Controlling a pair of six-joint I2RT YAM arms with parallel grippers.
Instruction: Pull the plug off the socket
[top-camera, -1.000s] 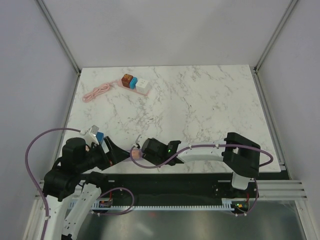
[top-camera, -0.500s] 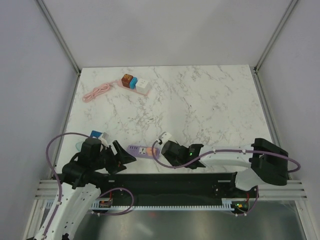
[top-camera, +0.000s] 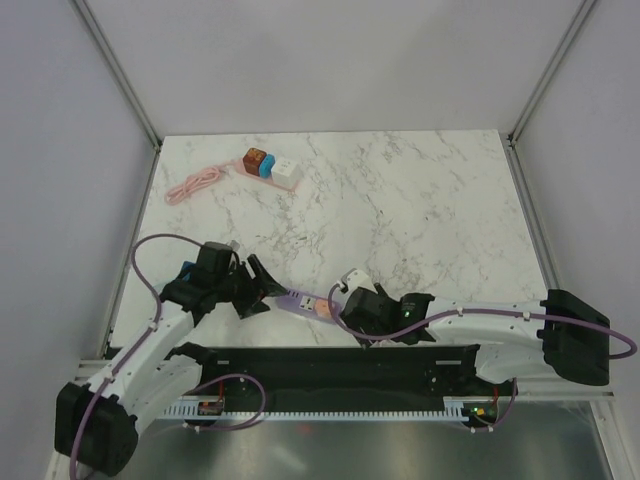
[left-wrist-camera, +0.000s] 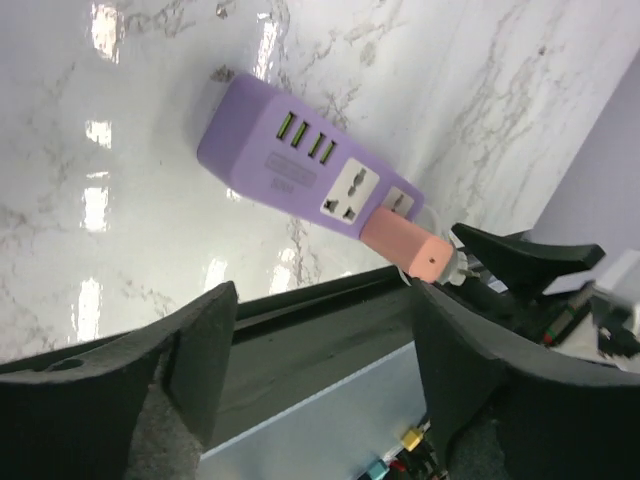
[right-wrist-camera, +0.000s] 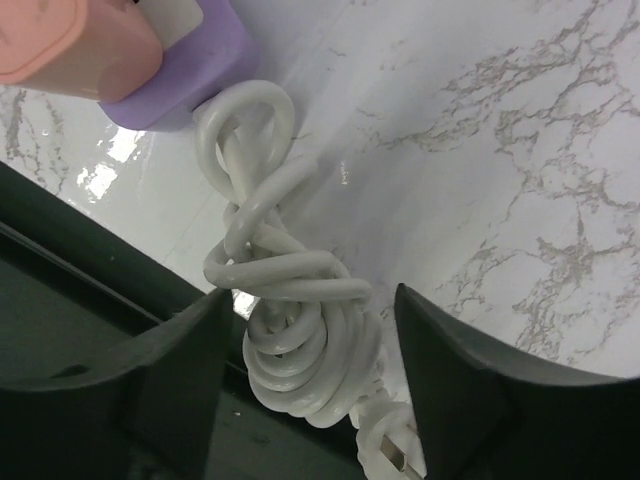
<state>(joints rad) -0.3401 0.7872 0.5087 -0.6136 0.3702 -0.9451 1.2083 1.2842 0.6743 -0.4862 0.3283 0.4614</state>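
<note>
Take pink rectangular plug (top-camera: 322, 309) with nearer right gripper (right-wrist-camera: 310, 298), jaws apart; brace crosswise purple plastic power strip (top-camera: 297, 298) from left with spread left gripper (left-wrist-camera: 322, 300).

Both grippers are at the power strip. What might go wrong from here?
The left gripper and right gripper are both open, so the purple power strip lies unheld. Tugging the pink plug alone would likely drag it.
The coiled white cord lies just ahead of the right gripper, which may grab it instead.
The strip's plug end lies near the table edge, so a nudge could tip it off.
</note>
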